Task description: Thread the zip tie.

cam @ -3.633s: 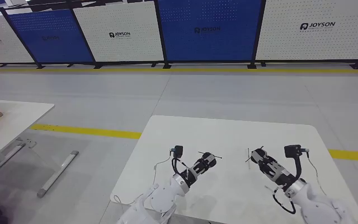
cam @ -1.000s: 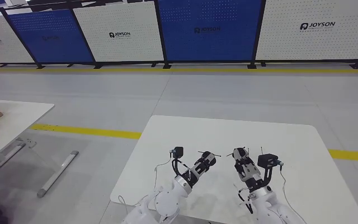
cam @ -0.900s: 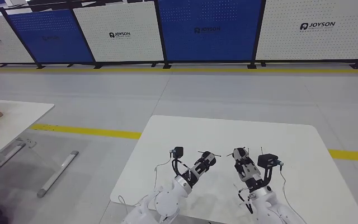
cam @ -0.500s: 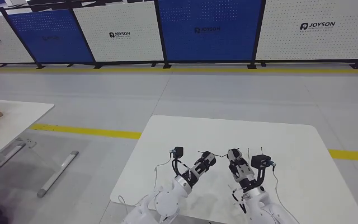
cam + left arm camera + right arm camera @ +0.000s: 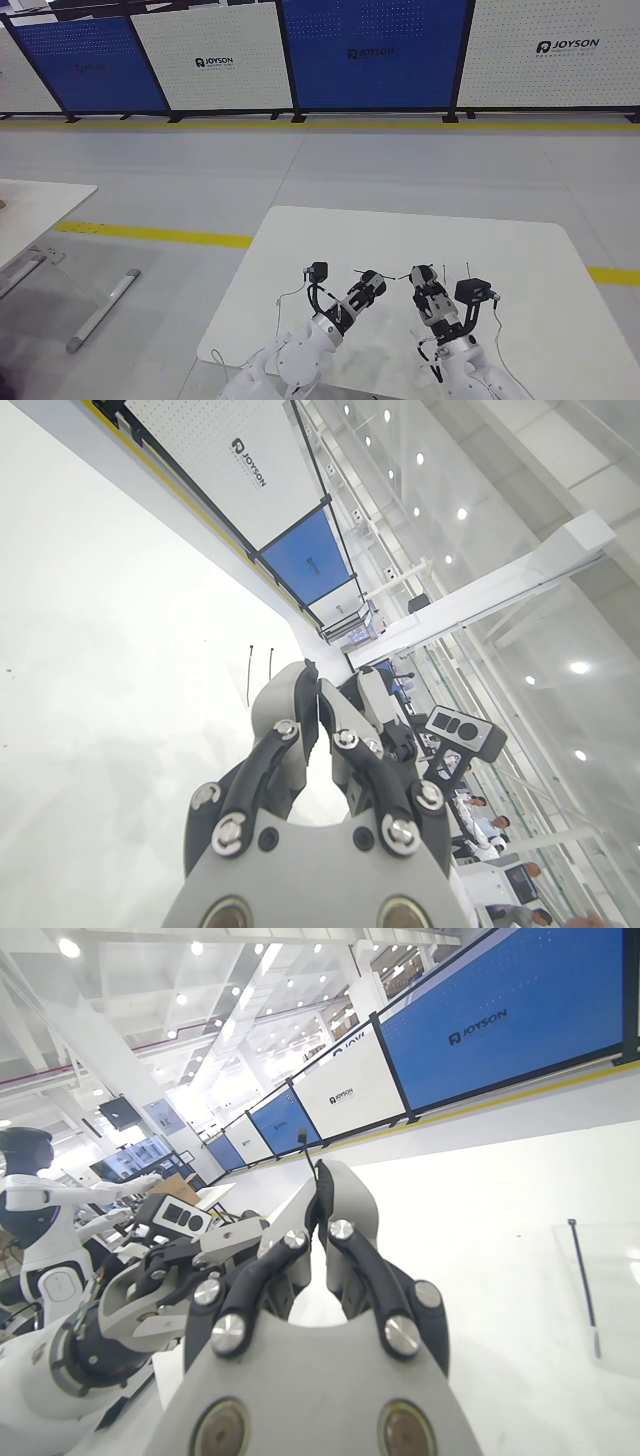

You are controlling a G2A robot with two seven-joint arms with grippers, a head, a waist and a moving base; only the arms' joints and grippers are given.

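Blk zip tie (image 5: 307,1153); white table (image 5: 330,240); blue & white dotted panels (image 5: 375,50), blk frames.

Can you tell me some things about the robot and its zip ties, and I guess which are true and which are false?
1. The right gripper pinches a thin black plastic zip tie whose square head pokes out past its jaws. True.
2. The left gripper has its jaws wide open. False: its jaws are pressed shut.
3. Spare black zip ties lie flat on the white table. True.
4. A red cup stands on the table. False: there is no cup there.
5. The two grippers are at opposite ends of the table. False: they sit close together, side by side.
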